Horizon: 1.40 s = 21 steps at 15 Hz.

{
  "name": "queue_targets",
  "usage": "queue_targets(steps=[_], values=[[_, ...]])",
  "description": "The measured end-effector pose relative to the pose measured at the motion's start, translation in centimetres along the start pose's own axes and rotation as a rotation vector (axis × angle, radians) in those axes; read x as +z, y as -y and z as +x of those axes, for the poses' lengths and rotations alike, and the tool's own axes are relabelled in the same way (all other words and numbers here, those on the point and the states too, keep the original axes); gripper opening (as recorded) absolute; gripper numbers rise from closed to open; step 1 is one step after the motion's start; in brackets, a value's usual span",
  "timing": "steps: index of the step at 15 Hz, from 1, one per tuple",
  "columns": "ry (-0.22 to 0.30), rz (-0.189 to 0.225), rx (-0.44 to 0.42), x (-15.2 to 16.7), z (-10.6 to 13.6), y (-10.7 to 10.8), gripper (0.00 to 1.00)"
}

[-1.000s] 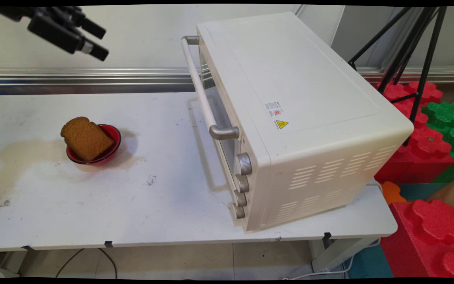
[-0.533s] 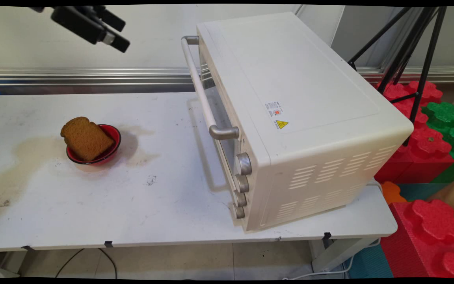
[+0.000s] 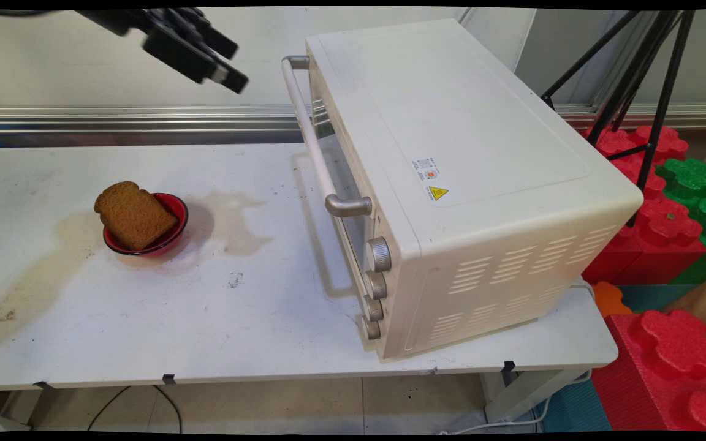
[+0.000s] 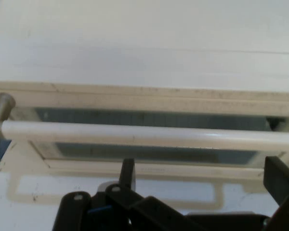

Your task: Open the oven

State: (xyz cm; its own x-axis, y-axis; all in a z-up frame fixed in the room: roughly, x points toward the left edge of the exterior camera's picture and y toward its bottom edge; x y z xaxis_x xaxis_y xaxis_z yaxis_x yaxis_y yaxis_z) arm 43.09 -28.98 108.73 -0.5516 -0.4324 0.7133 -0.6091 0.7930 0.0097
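Observation:
My gripper (image 3: 236,66) hangs high over the table's back edge, open and holding nothing, just left of the white toaster oven (image 3: 451,153). The oven door is shut, and its long white handle bar (image 3: 310,131) runs along the door's top. In the hand view my gripper (image 4: 203,171) points at that handle bar (image 4: 149,134), which crosses the picture above the fingertips with the door glass behind it. A brown slice of bread (image 3: 134,214) leans in a small red bowl (image 3: 172,229) on the table's left part, far below the gripper.
Four knobs (image 3: 376,285) run down the oven's front right side. My arm casts brownish shadows on the white table (image 3: 206,318) around the bowl. Red and green foam blocks (image 3: 678,233) and a black tripod (image 3: 647,79) stand off the table's right end.
The gripper has travelled to the right along the back wall, from the far upper left toward the oven's handle. The bread, the bowl and the oven have stayed put.

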Motion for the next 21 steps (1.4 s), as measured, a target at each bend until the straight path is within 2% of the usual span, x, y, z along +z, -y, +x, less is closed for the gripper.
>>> queue_targets(steps=[8, 17, 18, 21], values=[[-0.022, -0.001, 0.02, 5.0, 0.7, -0.1, 1.0], [-0.026, 0.003, 0.037, 6.5, 0.9, -0.4, 1.0], [-0.026, 0.005, 0.037, 6.5, 0.9, -0.5, 0.0], [-0.027, 0.007, 0.042, 6.7, 1.0, -0.6, 0.0]])
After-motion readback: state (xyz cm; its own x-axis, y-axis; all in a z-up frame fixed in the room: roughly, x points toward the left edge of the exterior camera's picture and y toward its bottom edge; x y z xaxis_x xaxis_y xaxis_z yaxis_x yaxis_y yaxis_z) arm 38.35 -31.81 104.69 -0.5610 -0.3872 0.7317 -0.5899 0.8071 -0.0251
